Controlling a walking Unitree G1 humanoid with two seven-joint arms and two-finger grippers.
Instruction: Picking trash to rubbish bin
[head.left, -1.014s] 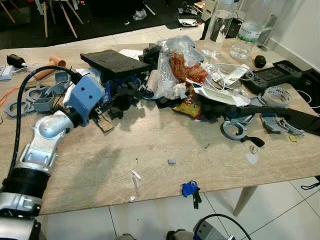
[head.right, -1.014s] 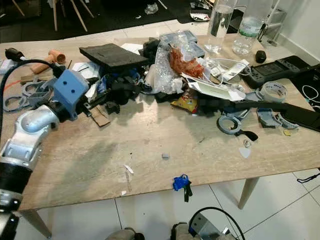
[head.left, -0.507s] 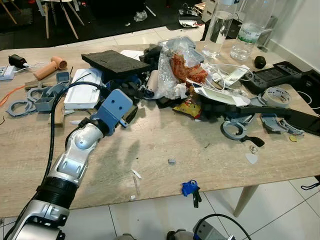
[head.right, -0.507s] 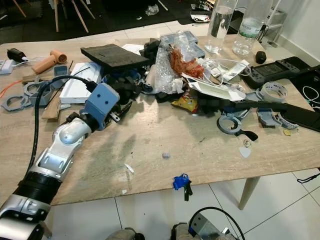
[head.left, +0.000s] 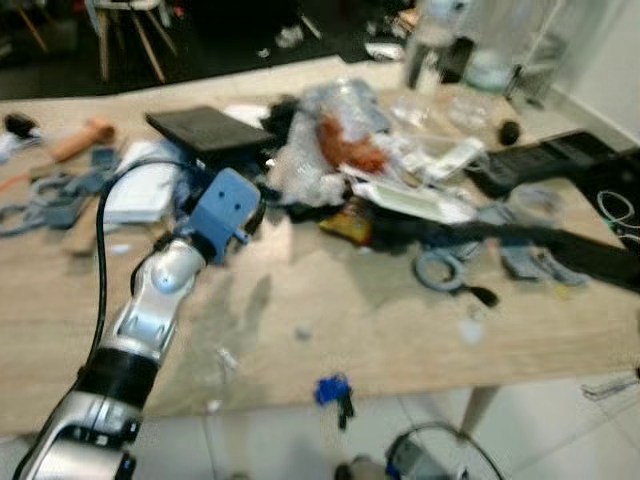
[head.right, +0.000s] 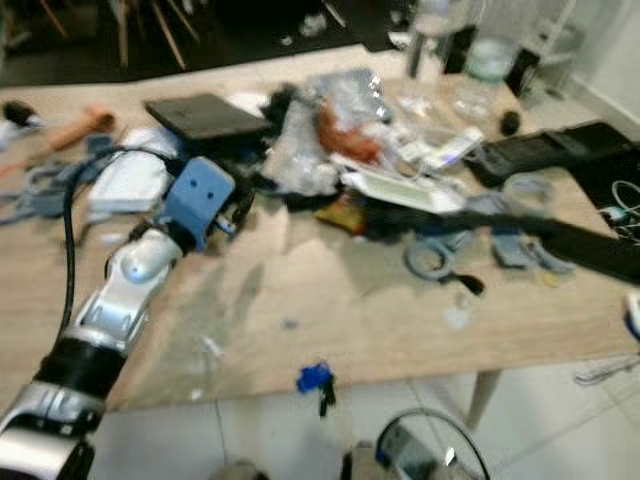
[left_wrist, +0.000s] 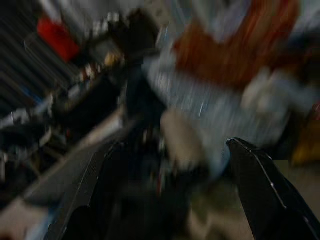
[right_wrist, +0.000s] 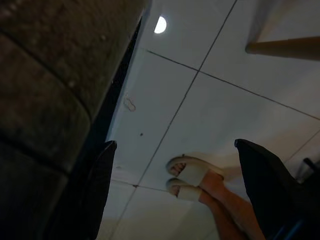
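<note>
A heap of trash lies across the far half of the wooden table (head.left: 400, 330). In it are a crumpled clear plastic bag with orange-red contents (head.left: 335, 150) and a yellow snack wrapper (head.left: 345, 218). My left arm reaches over the table, its blue wrist block (head.left: 225, 205) at the heap's left edge. In the blurred left wrist view my left gripper (left_wrist: 165, 147) is open, nothing between the fingers, and the plastic bag (left_wrist: 235, 55) is just beyond. My right gripper (right_wrist: 172, 147) hangs open over the tiled floor beside the table.
A black flat pad (head.left: 205, 128) and a white box (head.left: 140, 190) lie left of the heap. Bottles (head.left: 430, 45) stand at the back and a black controller (head.left: 540, 160) at the right. A blue item (head.left: 330, 390) sits at the front edge. A person's slippered feet (right_wrist: 192, 177) are on the floor.
My left arm swung from the table's left side in toward the heap and now holds at its edge. The head camera has shifted and the picture has blurred.
</note>
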